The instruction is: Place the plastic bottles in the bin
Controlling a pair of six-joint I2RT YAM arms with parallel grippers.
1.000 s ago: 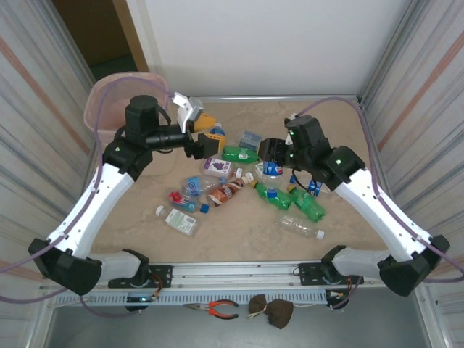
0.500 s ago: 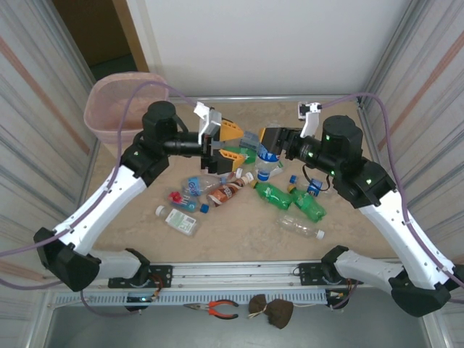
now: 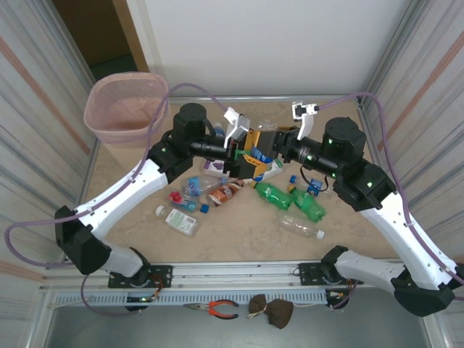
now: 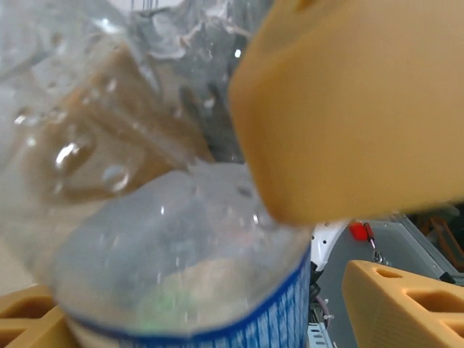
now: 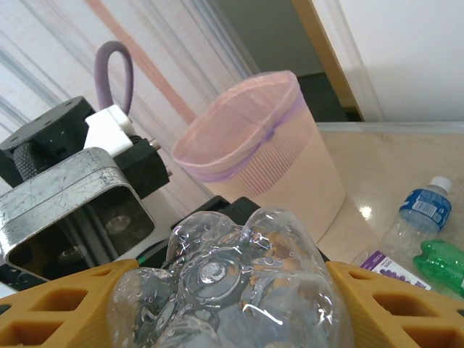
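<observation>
My right gripper (image 3: 267,145) (image 5: 225,312) is shut on a clear crushed bottle (image 5: 225,290) (image 3: 270,168), held above the middle of the table with its base toward the wrist camera. My left gripper (image 3: 250,154) (image 4: 206,312) meets it from the left, open, with its yellow fingers (image 4: 395,297) on either side of the same blue-labelled bottle (image 4: 181,239). The right gripper's yellow finger (image 4: 348,109) looms at the upper right of the left wrist view. The pale pink bin (image 3: 127,109) (image 5: 261,167) stands at the far left corner. Several more bottles lie below, among them a green one (image 3: 273,194) and a brown one (image 3: 226,192).
Another green bottle (image 3: 309,206), a clear one (image 3: 299,226) and a white-capped one (image 3: 177,220) lie toward the near edge. Corrugated walls close both sides. Pliers (image 3: 216,309) lie on the front ledge. A blue-labelled bottle (image 5: 420,210) lies near the bin's foot.
The left arm swung from near the bin toward the table's centre. The right arm lifted the clear bottle until both grippers met.
</observation>
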